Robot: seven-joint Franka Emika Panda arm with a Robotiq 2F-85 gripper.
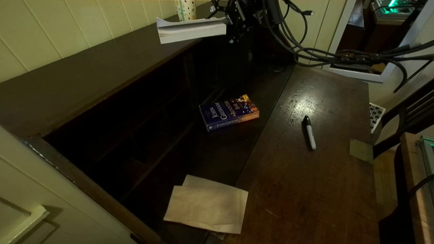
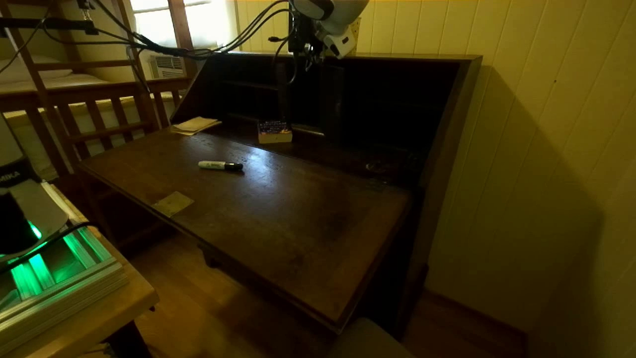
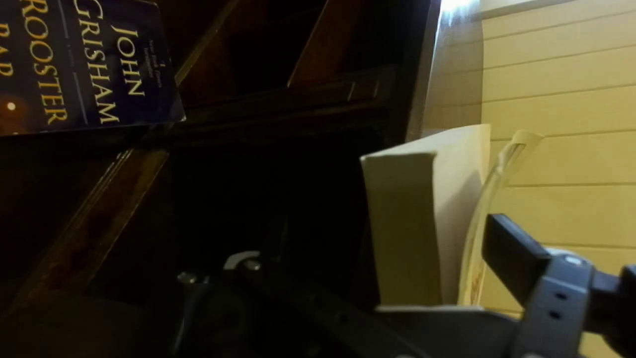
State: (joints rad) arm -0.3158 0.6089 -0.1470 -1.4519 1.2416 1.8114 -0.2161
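My gripper (image 1: 230, 26) is at the right end of a thick pale book (image 1: 193, 33) on top of the dark desk in an exterior view. The book's upper cover is raised from its pages. In the wrist view my gripper (image 3: 377, 253) has its fingers wide apart, with the book (image 3: 405, 223) showing between them. The right finger is over the book's cover side. The left finger is dark and hard to make out. I cannot tell whether either touches the book. My gripper (image 2: 312, 54) is also above the desk's back in an exterior view, where this book cannot be made out.
A speckled cup (image 1: 186, 10) stands behind the book by the wall. A purple John Grisham book (image 1: 227, 112), a marker (image 1: 309, 132) and brown papers (image 1: 206, 205) lie on the desk surface (image 1: 305, 189). Dark cubbyholes (image 1: 135, 125) open below the top ledge. Cables (image 1: 339, 57) hang from the arm.
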